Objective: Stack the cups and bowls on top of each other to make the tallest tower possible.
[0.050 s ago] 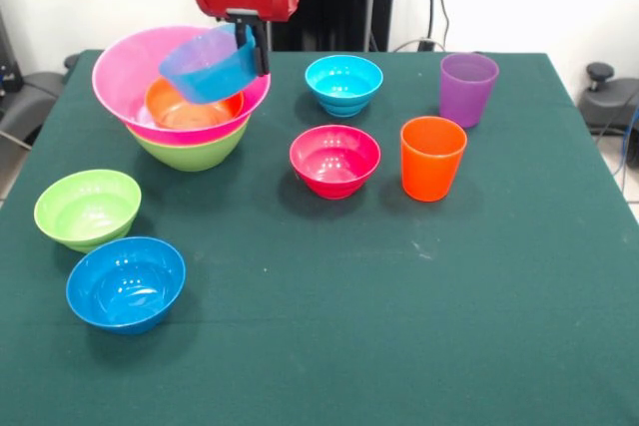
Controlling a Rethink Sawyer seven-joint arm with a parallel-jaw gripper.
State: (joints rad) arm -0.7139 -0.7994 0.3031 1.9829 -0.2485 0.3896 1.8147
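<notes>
Front view has the red and black arm coming down over the table's far left corner, its gripper (pixel 250 47) pinching the rim of a translucent blue bowl (pixel 208 67) and holding it tilted in the air, mouth turned partly toward the camera. That bowl hangs just above the tower (pixel 185 112), where a large lime green bowl (pixel 190 152) sits at the bottom, a huge pink bowl (pixel 135 72) is nested in it, and an orange bowl (pixel 185 109) lies inside the pink one. From where I stand I can't say whether the blue bowl touches the orange one beneath it.

On the green tablecloth (pixel 419 326) the rest sit apart, all upright. A small lime green bowl (pixel 88 209) is near the left edge, with a blue bowl (pixel 126 283) just in front of it. Toward the middle there is a magenta-red bowl (pixel 334 160), and behind it a cyan bowl (pixel 343 85). To the right stand the two cups: the orange tumbler (pixel 432 158) nearer the camera, close beside the magenta-red bowl, and the purple tumbler (pixel 467 89) behind it
</notes>
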